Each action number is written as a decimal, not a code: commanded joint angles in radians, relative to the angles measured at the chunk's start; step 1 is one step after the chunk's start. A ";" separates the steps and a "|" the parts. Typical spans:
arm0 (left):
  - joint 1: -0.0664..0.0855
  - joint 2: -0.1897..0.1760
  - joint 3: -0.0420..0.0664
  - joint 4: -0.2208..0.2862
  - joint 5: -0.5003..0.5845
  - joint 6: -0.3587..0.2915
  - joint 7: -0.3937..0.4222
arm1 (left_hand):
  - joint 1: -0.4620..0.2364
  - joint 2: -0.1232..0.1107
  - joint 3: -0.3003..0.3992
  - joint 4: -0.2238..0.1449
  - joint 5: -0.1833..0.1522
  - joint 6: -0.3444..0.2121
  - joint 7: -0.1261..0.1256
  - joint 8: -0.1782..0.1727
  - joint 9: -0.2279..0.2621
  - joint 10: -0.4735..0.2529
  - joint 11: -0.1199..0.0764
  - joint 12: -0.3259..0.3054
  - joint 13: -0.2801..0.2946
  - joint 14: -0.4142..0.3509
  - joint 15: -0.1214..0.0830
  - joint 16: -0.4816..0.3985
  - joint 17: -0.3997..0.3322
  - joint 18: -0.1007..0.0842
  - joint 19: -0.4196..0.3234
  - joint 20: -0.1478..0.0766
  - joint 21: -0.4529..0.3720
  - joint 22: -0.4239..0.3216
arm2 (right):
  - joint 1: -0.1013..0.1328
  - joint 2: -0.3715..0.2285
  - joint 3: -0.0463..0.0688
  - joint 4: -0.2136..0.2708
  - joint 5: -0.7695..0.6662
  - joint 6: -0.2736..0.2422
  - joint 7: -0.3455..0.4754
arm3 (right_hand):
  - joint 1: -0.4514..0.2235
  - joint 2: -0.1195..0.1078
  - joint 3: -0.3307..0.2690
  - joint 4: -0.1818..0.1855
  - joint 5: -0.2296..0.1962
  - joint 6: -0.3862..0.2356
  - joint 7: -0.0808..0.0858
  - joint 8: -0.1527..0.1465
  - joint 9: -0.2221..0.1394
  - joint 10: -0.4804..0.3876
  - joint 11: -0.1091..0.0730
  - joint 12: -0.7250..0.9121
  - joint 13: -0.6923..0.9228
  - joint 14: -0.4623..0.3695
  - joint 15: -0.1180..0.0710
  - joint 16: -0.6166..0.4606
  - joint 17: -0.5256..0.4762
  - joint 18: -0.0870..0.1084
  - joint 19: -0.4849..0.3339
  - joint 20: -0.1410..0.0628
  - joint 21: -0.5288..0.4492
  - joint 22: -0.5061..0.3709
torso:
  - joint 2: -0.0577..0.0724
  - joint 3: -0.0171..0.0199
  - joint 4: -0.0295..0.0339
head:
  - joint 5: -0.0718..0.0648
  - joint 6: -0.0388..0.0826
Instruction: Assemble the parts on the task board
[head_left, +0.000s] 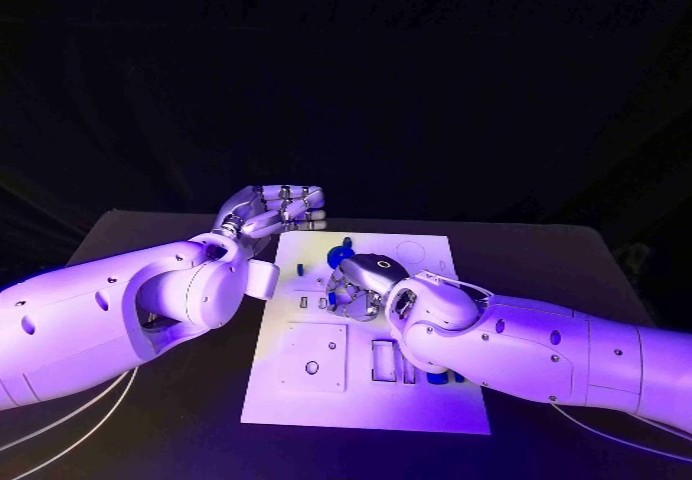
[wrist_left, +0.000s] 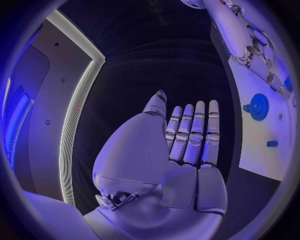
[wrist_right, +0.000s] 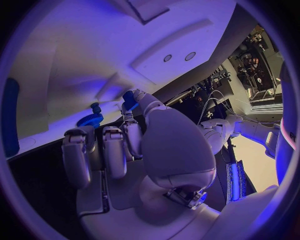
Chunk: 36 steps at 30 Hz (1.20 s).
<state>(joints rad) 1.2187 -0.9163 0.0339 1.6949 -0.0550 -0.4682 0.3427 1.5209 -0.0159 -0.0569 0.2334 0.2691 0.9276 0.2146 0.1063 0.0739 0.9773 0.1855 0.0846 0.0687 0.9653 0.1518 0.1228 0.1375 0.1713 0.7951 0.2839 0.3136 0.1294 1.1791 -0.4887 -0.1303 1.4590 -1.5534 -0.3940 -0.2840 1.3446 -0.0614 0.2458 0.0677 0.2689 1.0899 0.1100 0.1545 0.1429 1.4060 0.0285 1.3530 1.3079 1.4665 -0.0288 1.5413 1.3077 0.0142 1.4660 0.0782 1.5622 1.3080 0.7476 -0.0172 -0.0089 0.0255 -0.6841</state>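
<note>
The white task board (head_left: 364, 400) lies in the middle of the black table. My right hand (head_left: 362, 284) hovers over the board's middle, its fingers curled in. It pinches a small blue part (wrist_right: 129, 100) between the thumb and a finger, well above the board's surface. A blue gear (wrist_right: 92, 119) stands on the board beyond and below those fingertips, and the same gear (wrist_left: 258, 106) also appears in the left wrist view. Another small blue piece (wrist_left: 272, 143) lies on the board. My left hand (head_left: 277, 213) floats off the board's far left corner, fingers straight and holding nothing.
The board carries a square raised plate (head_left: 312, 356) and several rectangular slots (head_left: 385, 361) near its front. The right forearm (head_left: 534, 350) crosses the board's right front part. Bare black table (head_left: 173, 240) surrounds the board.
</note>
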 joint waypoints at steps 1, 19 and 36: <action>0.001 0.003 0.001 0.004 0.000 0.013 0.004 | 0.007 0.003 0.001 -0.005 -0.004 0.004 0.006 -0.005 -0.001 -0.009 -0.001 -0.003 -0.001 0.002 0.003 -0.003 0.002 0.009 -0.003 0.002 0.000 -0.001 | -0.002 0.005 -0.001 -0.005 -0.030 0.014 -0.009 | 0.002 -0.004 0.001 -0.002 0.005 0.007 -0.003 0.001 0.002 0.003 -0.001 -0.002 0.044 0.091 -0.009 0.002 0.207 -0.011 0.097 -0.005 0.000 0.255 | 0.001 -0.0012 0.0013 | 0.001 0.000; 0.001 -0.001 0.001 0.003 0.000 0.012 0.006 | 0.005 0.002 0.000 -0.005 -0.005 0.005 0.007 -0.006 -0.001 -0.010 0.000 -0.005 -0.002 0.003 0.003 -0.004 0.002 0.009 -0.003 0.002 0.000 -0.002 | -0.012 0.009 -0.001 -0.025 -0.027 0.034 -0.009 | -0.007 -0.011 -0.001 0.000 0.002 0.002 0.000 -0.001 0.002 -0.005 0.001 -0.014 0.033 0.090 -0.009 0.000 0.203 -0.009 0.092 -0.004 -0.006 0.250 | -0.001 0.0001 -0.0017 | 0.006 -0.005; 0.001 -0.002 0.001 0.000 0.000 0.014 0.002 | 0.001 0.002 -0.002 -0.002 -0.005 0.004 0.009 -0.007 -0.001 -0.013 0.001 -0.007 -0.002 0.004 0.003 -0.006 0.002 0.009 -0.003 0.002 0.001 -0.002 | -0.013 0.014 -0.003 -0.034 -0.019 0.041 -0.003 | -0.025 -0.034 -0.006 0.001 -0.004 -0.030 0.014 -0.017 -0.002 -0.030 0.012 -0.043 0.009 0.087 0.000 -0.006 0.191 -0.005 0.080 0.002 -0.020 0.238 | 0.000 0.0006 -0.0004 | 0.000 -0.006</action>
<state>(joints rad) 1.2187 -0.9189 0.0340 1.6937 -0.0550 -0.4680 0.3413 1.5209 -0.0159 -0.0569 0.2334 0.2691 0.9312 0.2181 0.1024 0.0739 0.9699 0.1855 0.0845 0.0678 0.9653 0.1518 0.1228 0.1383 0.1713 0.7951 0.2839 0.3136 0.1286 1.1710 -0.4742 -0.1298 1.4279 -1.5673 -0.3888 -0.2800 1.3196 -0.0863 0.2457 0.0677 0.2690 1.0674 0.1253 0.1429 0.1436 1.3837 0.0395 1.3127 1.3078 1.4665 -0.0287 1.5413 1.3074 0.0142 1.4660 0.0783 1.5454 1.3076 0.7478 -0.0163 -0.0105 0.0263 -0.6889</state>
